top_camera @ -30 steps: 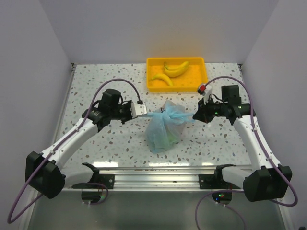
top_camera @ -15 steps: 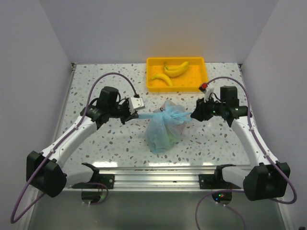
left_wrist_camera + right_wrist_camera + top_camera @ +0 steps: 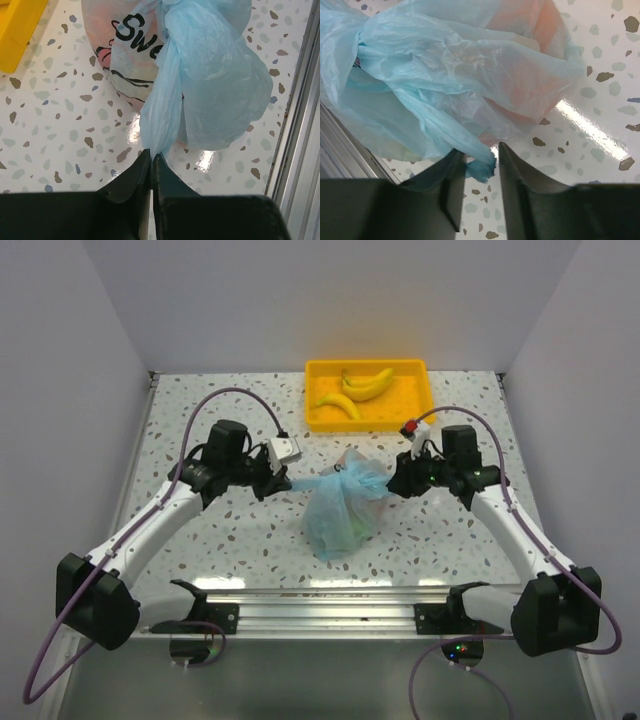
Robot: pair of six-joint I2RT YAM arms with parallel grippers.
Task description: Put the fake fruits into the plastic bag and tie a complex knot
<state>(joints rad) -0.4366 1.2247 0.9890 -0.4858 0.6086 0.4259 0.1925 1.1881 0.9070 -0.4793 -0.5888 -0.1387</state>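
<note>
The left gripper (image 3: pixel 151 152) stays pinched on one handle (image 3: pixel 161 107) of the plastic bag (image 3: pixel 338 512), mid-table; the right gripper (image 3: pixel 480 150) has just parted, the other handle end loose between its jaws (the knot (image 3: pixel 350 472) looks pulled snug). Fruit (image 3: pixel 352 530) shows dimly through the film; three bananas (image 3: pixel 366 384) lie in the yellow tray (image 3: pixel 318 421).

Through the thin translucent light-blue plastic bag (image 3: pixel 343 505) I see the fake fruits (image 3: pixel 520 85) only as orange and greenish smears, too vague to count. Its black lettering (image 3: pixel 137 32) runs under the bag's folds in my left wrist view, and the yellow rectangular tray (image 3: pixel 17 30) shows only a corner there. My left end effector (image 3: pixel 151 156) hides the end of the bag strip it pinches.
</note>
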